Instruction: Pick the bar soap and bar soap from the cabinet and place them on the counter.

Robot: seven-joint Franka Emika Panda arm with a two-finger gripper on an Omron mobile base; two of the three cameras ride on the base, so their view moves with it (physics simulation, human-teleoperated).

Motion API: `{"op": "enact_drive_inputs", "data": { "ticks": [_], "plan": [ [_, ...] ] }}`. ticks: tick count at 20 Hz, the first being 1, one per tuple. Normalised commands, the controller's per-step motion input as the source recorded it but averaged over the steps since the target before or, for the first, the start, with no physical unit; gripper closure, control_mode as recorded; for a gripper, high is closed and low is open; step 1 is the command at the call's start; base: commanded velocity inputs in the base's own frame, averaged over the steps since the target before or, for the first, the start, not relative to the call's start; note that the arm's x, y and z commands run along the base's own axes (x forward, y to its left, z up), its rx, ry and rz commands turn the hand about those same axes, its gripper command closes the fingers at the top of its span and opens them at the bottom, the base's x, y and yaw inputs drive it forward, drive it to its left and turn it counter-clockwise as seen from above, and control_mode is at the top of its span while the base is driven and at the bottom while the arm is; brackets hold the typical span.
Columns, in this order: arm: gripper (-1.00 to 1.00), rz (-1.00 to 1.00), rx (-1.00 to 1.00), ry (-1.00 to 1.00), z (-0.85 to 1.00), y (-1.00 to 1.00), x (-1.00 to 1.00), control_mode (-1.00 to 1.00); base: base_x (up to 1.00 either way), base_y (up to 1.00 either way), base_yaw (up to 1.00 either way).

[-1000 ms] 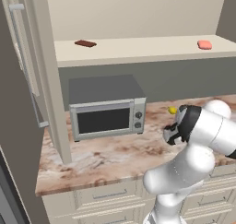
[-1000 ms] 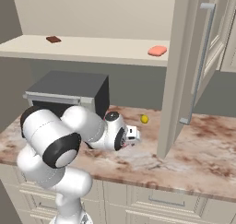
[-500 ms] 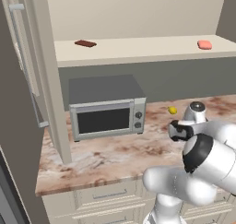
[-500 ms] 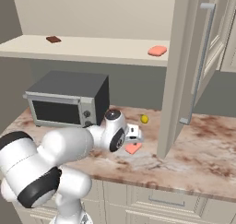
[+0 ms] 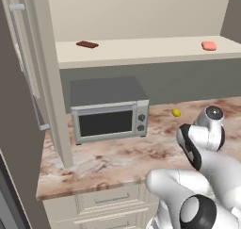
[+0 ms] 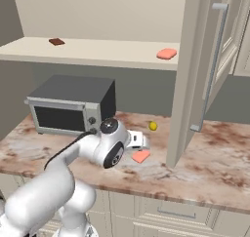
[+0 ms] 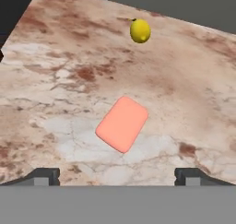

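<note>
One salmon-pink bar soap (image 7: 122,123) lies flat on the marbled counter (image 7: 55,80), free of the gripper. In the hand view my gripper (image 7: 117,177) hovers just above and behind it, and its fingertips (image 7: 44,176) stand wide apart with nothing between them. From the right base view the same bar soap (image 6: 140,156) rests just below the gripper (image 6: 140,144). The other bar soap (image 6: 166,53) (image 5: 209,45) sits on the right part of the open cabinet's shelf (image 5: 141,51). In the left base view the arm hides the hand.
A small yellow lemon (image 7: 140,31) (image 6: 153,126) lies on the counter beyond the soap. A grey microwave (image 5: 110,110) stands to the left under the shelf. A dark brown slab (image 5: 87,44) lies on the shelf's left. The open cabinet door (image 6: 205,70) hangs on the right.
The gripper has opened and let the bar soap go onto the counter, where it now lies still. The arm's elbow has swung lower and toward the camera.
</note>
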Motion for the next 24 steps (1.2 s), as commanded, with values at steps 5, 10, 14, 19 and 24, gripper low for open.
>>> {"op": "enact_drive_inputs", "data": {
  "ticks": [5,10,14,19,24],
  "plan": [
    [-1.0,0.0,0.0,-0.1,0.72,0.0,-0.4,-1.0,0.0,0.0,0.0],
    [-1.0,-0.01,0.0,-0.04,0.74,0.0,-0.35,-1.0,0.0,0.0,0.0],
    [-1.0,-0.01,0.0,-0.04,0.78,0.01,-0.29,-1.0,0.0,0.0,0.0],
    [-1.0,0.0,0.0,-0.06,0.91,0.0,-0.2,-1.0,0.0,0.0,0.0],
    [-1.0,0.0,0.0,-0.07,0.88,0.0,-0.26,-1.0,0.0,0.0,0.0]
  ]
}}
